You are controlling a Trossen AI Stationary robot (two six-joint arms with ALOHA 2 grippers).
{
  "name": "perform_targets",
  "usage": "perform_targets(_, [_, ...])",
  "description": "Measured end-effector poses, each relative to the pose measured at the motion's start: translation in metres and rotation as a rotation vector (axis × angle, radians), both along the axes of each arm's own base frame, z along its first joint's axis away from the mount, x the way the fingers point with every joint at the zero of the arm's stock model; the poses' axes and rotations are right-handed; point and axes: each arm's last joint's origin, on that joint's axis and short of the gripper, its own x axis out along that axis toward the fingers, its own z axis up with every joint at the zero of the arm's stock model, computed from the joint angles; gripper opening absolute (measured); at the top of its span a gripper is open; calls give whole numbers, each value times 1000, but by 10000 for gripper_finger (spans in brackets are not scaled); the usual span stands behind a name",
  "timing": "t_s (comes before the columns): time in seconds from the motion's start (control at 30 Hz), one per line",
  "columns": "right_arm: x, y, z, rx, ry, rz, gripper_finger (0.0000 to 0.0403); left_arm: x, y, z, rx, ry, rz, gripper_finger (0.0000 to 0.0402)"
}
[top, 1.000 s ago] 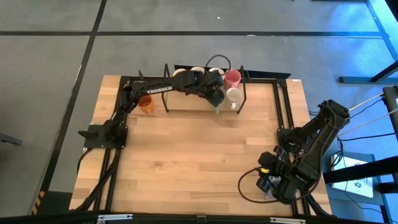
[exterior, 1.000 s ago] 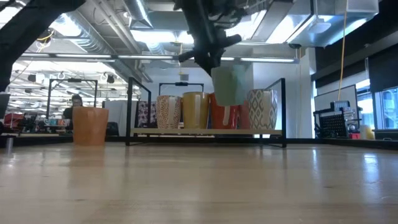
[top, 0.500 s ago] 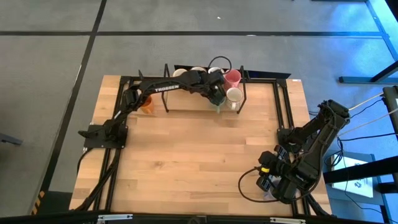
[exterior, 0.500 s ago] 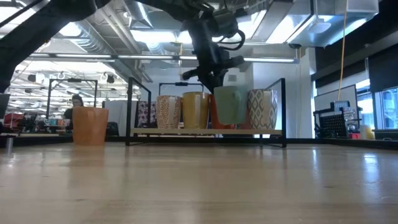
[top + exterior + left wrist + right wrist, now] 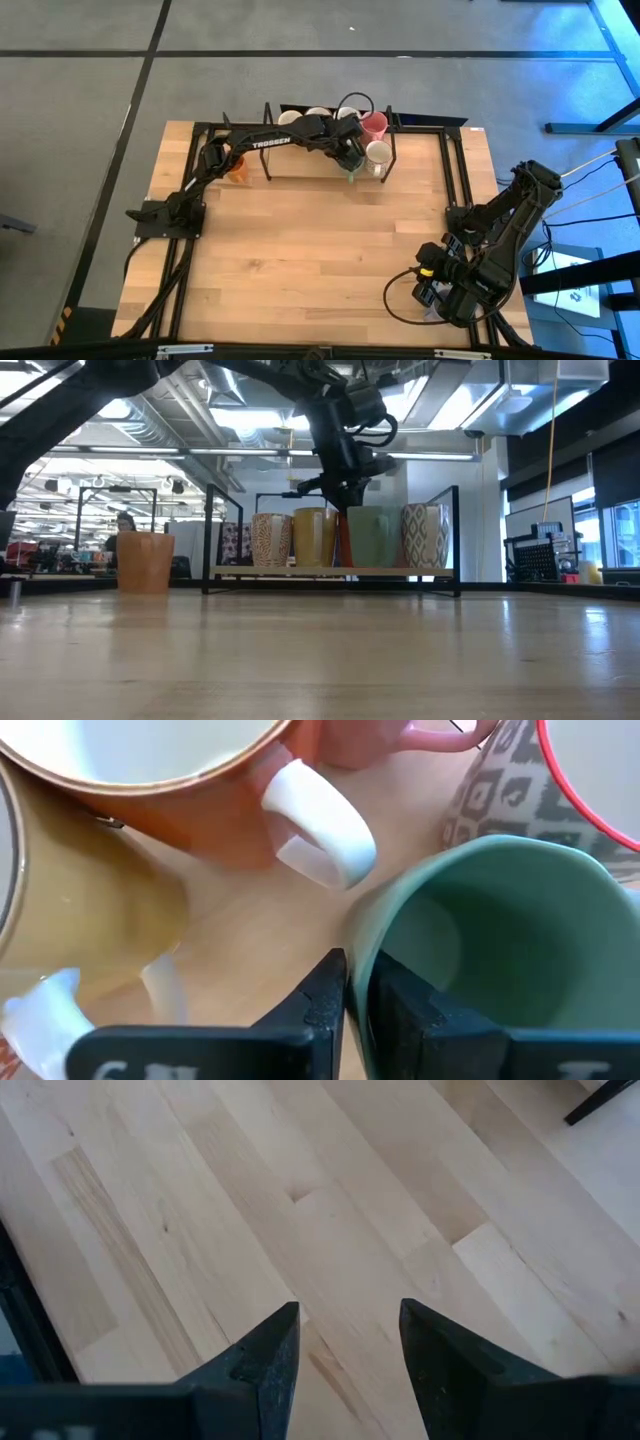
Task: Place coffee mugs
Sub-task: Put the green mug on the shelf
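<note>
Wooden boards fill the table (image 5: 320, 260), and closest to you, at its near right corner, your right gripper (image 5: 345, 1345) waits over bare wood with its two dark fingers spread apart and nothing between them.

Look farther back and you see the black wire rack (image 5: 335, 571) along the far edge. Your left gripper (image 5: 358, 995) is there, pinching the wall of the green mug (image 5: 500, 950), one finger inside and one outside. In the low view, the green mug sits on the rack shelf between a yellow mug (image 5: 314, 538) and a patterned white mug (image 5: 424, 536).

An orange mug (image 5: 146, 562) stands alone on the table, left of the rack. A pink mug (image 5: 374, 124) sits at the rack's back.
</note>
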Motion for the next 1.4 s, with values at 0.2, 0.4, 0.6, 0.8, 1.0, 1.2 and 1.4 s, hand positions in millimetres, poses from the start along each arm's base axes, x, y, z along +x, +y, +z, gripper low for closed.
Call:
perform_targets(0.2, [0, 0, 0, 1, 0, 0, 161, 0, 0, 0, 0, 2, -3, 39])
perform_targets(0.4, [0, 0, 0, 1, -1, 0, 161, 0, 0, 0, 9, 10, -25, 41])
perform_targets(0.6, [0, 0, 0, 1, -1, 0, 161, 0, 0, 1, 17, 14, -35, 42])
perform_targets(0.8, [0, 0, 0, 3, -2, -4, 161, 0, 0, 1, 32, 28, -67, 42])
perform_targets(1.0, [0, 0, 0, 6, -4, -7, 161, -1, 2, 1, 31, 29, -70, 42])
perform_targets(1.2, [1, 1, 0, 16, -11, -7, 161, -1, 2, 1, 44, 38, -79, 42])
perform_targets(1.4, [1, 1, 0, 20, -14, -7, 161, -1, 3, 1, 31, 32, -85, 42])
